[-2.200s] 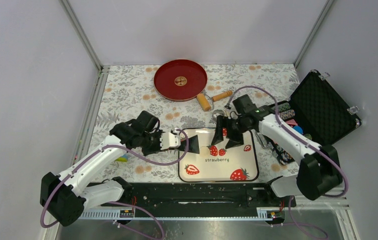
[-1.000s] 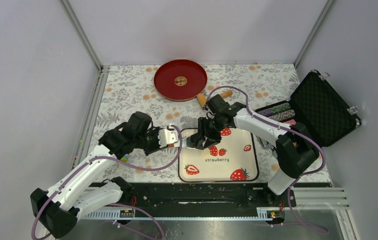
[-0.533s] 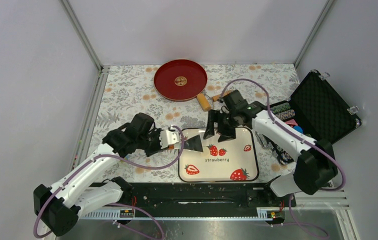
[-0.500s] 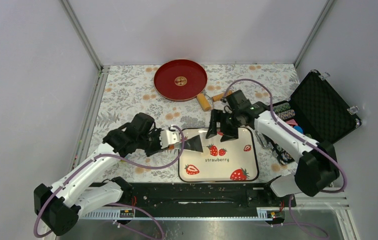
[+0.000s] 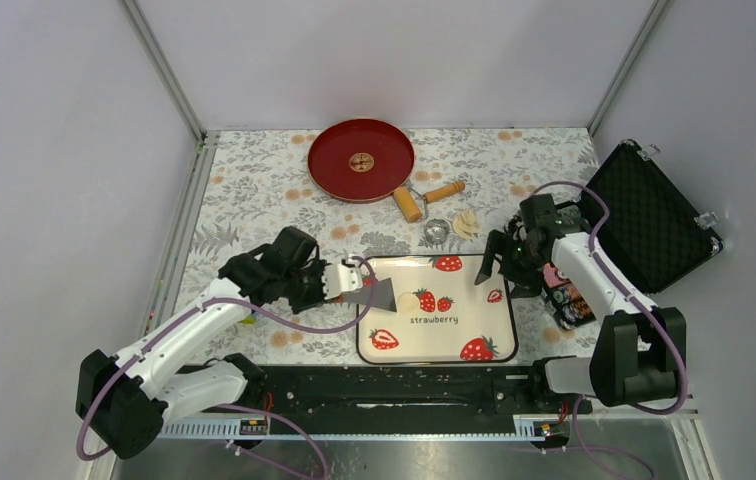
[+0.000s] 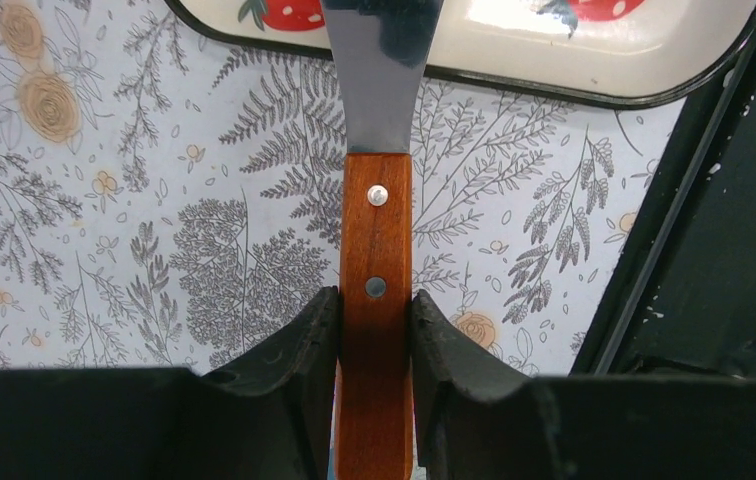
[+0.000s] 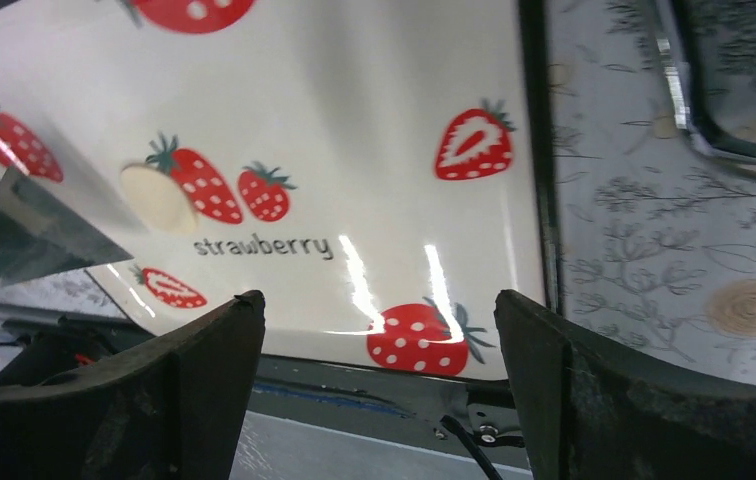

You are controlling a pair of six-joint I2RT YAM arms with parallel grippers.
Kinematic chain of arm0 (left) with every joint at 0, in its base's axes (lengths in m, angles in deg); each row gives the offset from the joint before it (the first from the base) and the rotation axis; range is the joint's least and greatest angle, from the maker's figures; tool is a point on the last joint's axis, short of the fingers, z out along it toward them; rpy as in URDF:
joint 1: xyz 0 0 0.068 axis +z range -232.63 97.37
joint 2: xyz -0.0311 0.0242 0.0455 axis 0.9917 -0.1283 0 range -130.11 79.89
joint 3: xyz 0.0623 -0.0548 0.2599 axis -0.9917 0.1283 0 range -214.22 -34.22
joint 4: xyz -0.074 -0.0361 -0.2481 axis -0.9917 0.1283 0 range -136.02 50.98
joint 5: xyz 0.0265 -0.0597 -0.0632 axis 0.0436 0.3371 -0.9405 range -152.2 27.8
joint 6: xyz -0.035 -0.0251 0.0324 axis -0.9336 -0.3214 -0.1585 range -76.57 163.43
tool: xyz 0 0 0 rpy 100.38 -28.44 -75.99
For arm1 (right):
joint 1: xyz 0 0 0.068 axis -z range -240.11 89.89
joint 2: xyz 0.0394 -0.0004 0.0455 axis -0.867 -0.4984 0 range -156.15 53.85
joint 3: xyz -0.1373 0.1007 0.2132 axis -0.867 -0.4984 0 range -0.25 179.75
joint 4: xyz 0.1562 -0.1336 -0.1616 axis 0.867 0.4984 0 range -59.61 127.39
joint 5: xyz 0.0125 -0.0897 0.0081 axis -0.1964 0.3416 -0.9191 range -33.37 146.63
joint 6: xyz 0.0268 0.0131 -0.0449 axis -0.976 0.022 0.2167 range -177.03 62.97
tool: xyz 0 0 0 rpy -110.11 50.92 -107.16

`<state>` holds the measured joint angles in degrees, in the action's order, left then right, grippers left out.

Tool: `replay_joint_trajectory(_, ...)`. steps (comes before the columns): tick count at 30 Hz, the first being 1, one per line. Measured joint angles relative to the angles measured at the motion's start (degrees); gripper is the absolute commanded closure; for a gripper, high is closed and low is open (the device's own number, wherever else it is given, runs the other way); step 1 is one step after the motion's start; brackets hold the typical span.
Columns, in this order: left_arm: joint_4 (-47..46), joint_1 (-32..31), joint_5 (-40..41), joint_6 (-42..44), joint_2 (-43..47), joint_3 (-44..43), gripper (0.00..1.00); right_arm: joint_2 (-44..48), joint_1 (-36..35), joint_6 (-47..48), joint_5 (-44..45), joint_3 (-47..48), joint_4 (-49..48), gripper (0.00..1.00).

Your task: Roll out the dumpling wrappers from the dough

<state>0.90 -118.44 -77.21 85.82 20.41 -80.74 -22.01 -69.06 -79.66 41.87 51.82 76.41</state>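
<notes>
One dumpling wrapper (image 5: 409, 301), a small pale flat round of dough, lies on the strawberry-print tray (image 5: 454, 335) beside two printed strawberries; the right wrist view shows this wrapper (image 7: 157, 198) lying free. My left gripper (image 5: 339, 281) is shut on the wooden handle (image 6: 375, 250) of a scraper. Its metal blade (image 5: 380, 295) reaches over the tray's left rim, just left of the wrapper. My right gripper (image 5: 504, 272) hangs open and empty over the tray's right edge, well clear of the wrapper. A lump of dough (image 5: 466, 222) sits on the cloth behind the tray.
A red plate (image 5: 361, 160) stands at the back, with a wooden rolling pin (image 5: 424, 196) and a small metal ring (image 5: 437, 231) between it and the tray. An open black case (image 5: 649, 215) with chips fills the right side. The arms' black base rail (image 5: 404, 390) runs along the near edge.
My right gripper has opened, pulled off the tray's left part and moved right to the tray's right edge, leaving the wrapper on the tray. The left gripper with the scraper barely shifted.
</notes>
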Motion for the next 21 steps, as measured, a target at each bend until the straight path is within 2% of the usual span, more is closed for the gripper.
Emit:
replay_joint_trajectory(8, 0.66, 0.22, 1.09, 1.44, -0.76, 0.66, 1.00, -0.11, 7.69, 2.03, 2.14, -0.90, 0.66, 0.07)
replay_joint_trajectory(21, 0.66, 2.67, 1.16, 4.68, -1.92, 0.83, 1.00, -4.22, 8.37, 2.05, 2.32, -0.87, 0.20, 0.06)
